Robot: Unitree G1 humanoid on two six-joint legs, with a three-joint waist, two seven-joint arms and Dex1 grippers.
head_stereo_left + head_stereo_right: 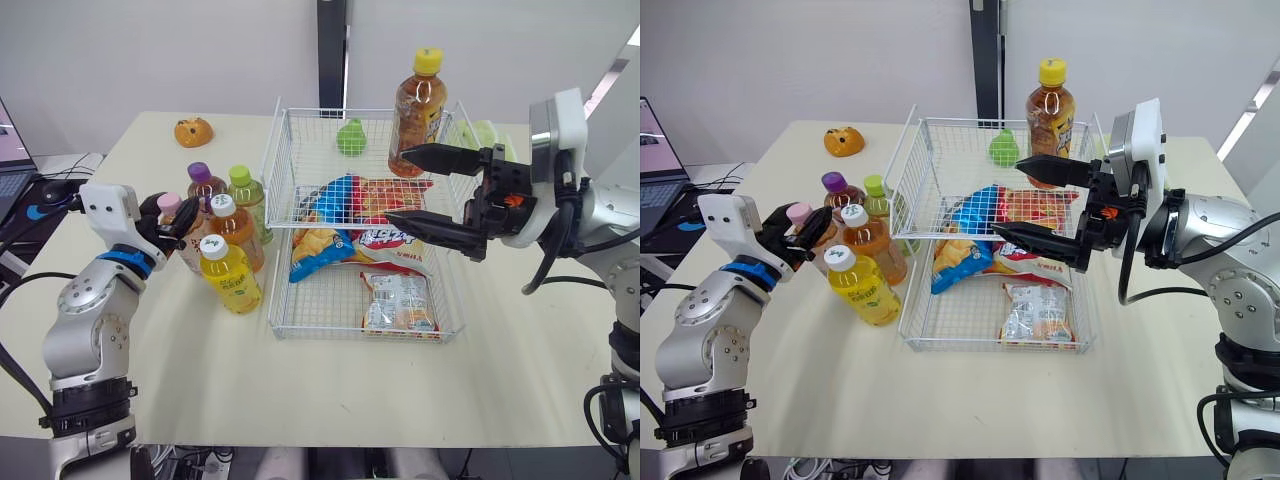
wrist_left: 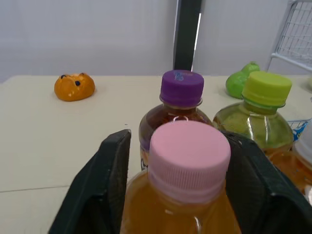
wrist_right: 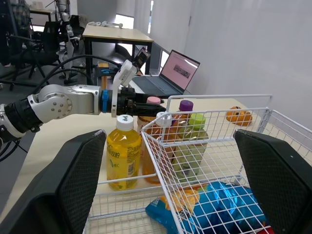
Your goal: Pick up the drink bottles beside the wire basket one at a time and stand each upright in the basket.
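Closing around the pink-capped bottle (image 2: 189,153) are left jaws (right jaws gape).

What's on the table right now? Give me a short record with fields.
left gripper: closing around pink-capped bottle
right gripper: fingers open, empty, above wire basket
also beside basket: purple-capped bottle, green-capped bottle, white-capped orange bottle, white-capped yellow bottle, all upright
in basket: snack packets
yellow-capped bottle: upright at basket's far right corner; inside or just behind, unclear
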